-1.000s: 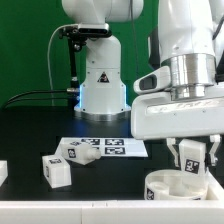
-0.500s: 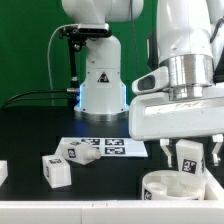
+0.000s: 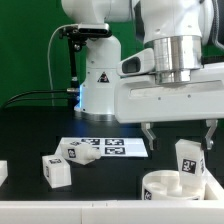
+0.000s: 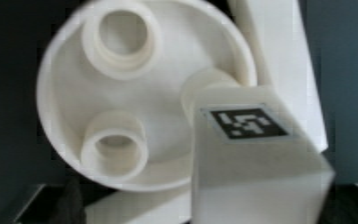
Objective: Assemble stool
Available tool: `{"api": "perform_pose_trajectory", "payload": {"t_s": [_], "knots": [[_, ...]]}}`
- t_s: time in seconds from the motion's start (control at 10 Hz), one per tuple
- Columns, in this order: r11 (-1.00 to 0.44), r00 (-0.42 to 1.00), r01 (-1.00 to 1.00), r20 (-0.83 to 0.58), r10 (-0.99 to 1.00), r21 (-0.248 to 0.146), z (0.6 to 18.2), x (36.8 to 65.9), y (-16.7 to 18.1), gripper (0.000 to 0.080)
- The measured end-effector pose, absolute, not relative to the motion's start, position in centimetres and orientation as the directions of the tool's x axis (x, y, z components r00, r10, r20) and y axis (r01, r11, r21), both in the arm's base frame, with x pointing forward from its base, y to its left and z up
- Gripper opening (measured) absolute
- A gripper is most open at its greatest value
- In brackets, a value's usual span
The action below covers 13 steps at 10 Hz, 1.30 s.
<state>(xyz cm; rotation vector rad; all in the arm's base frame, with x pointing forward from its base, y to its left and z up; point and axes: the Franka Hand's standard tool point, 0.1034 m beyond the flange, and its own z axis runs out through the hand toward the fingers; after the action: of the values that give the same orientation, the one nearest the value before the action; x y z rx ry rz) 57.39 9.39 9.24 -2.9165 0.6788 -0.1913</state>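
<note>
Exterior view: gripper [image 3: 180, 136] open wide, jaws either side of tagged leg [image 3: 188, 160] standing in seat [image 3: 155, 186].

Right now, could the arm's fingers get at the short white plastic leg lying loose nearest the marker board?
Probably yes: the fingers are open and empty, and nothing covers that white plastic leg.

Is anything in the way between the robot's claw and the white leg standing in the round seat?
No, nothing visible. The open gripper hangs just above the leg, which stands in the seat. The loose legs lie off toward the exterior view's left.
</note>
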Motion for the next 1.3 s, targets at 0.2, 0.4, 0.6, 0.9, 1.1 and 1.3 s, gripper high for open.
{"api": "perform_pose_trajectory", "payload": {"t_s": [0.2, 0.4, 0.6, 0.9, 1.1, 1.3], "knots": [[-0.892, 0.904, -0.425, -0.013, -0.428, -0.154, 9.7, 58.3, 10.7, 0.0649], [-0.885, 0.897, -0.441, -0.045, -0.439, -0.149, 9.4, 58.8, 11.1, 0.0649], [-0.941, 0.95, -0.31, -0.019, -0.31, -0.135, 9.5, 58.8, 11.1, 0.0649], [-0.988, 0.991, 0.126, 0.046, 0.122, -0.086, 9.8, 59.1, 10.4, 0.0649], [-0.97, 0.973, 0.23, 0.056, 0.226, -0.077, 9.7, 59.2, 10.1, 0.0649], [-0.932, 0.933, 0.358, 0.063, 0.354, -0.062, 9.7, 59.2, 9.8, 0.0649]]}}
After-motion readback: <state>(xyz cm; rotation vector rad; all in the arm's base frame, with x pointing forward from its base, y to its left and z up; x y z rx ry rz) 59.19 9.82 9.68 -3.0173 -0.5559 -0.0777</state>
